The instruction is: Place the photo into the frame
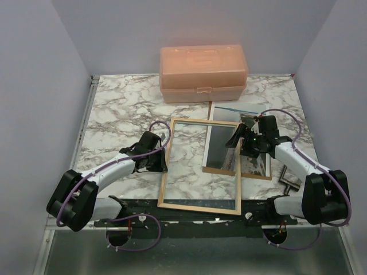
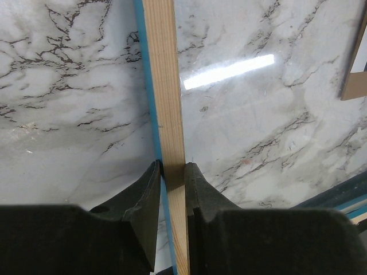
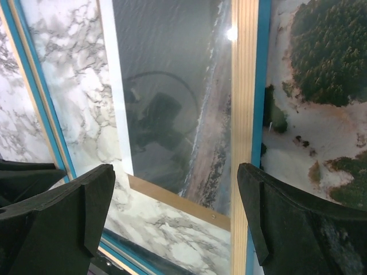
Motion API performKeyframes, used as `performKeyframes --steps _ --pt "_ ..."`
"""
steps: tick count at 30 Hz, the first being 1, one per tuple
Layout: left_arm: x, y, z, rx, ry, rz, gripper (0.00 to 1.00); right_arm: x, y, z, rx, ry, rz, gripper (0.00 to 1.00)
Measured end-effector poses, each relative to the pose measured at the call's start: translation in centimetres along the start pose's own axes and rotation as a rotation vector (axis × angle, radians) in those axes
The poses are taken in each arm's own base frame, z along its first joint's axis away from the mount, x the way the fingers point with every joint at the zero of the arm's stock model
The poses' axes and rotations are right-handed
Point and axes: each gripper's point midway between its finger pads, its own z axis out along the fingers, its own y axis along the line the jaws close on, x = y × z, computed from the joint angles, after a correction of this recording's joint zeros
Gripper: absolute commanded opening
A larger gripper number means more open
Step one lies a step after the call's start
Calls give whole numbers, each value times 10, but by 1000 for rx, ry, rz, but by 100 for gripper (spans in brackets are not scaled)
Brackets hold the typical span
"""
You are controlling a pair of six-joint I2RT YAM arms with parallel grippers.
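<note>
The frame [image 1: 198, 206], its light-wood side up with a blue edge showing, is at the table's middle, its clear pane over the marble. My left gripper [image 1: 162, 156] is shut on the frame's left rail [image 2: 163, 86], one finger on each side of the wood [image 2: 172, 166]. The photo [image 1: 257, 163], a coastal scene with a white border, lies on a brown backing board [image 1: 218, 170] at the right. The frame's right rail [image 3: 243, 86] crosses over the photo [image 3: 321, 126]. My right gripper [image 1: 242, 140] hovers open above that rail [image 3: 175, 172], holding nothing.
A peach plastic box [image 1: 203, 73] stands at the back of the table. A small grey metal piece [image 1: 288, 179] lies by the right arm. The backing board's brown edge [image 3: 172, 197] shows through the pane. White walls close in both sides.
</note>
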Motion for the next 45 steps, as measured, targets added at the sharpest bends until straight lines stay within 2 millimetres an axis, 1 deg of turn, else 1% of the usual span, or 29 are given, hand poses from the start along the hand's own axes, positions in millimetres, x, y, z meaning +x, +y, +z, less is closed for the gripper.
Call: performKeyframes --steps 4,10,19,21,24,26,29,32,35,40,45 --pt "0 0 0 0 0 0 0 4 -6 11 7 28 13 95" --pt "0 0 0 -2 0 0 0 0 3 18 -63 19 7 95" --pt "0 3 0 -16 -1 -2 0 -5 13 19 -148 -2 12 95" --pt "0 4 0 -19 -1 -3 0 -4 15 17 -159 -1 19 95" --pt "-1 3 1 -17 -4 -5 0 6 28 12 -217 46 46 95" --pt "-1 3 1 -16 -4 -5 0 10 38 6 -255 62 49 95" --pt "-1 3 1 -16 -4 -5 0 10 50 -4 -307 63 50 95" --pt "-1 3 1 -17 -4 -6 0 8 56 -11 -328 54 50 95" --pt "-1 3 1 -16 -4 -6 0 8 50 -11 -291 43 56 94" --pt "-1 3 1 -17 -4 -6 0 2 20 -4 -106 14 57 94" --pt "-1 3 1 -16 -4 -6 0 0 3 1 -12 7 39 94"
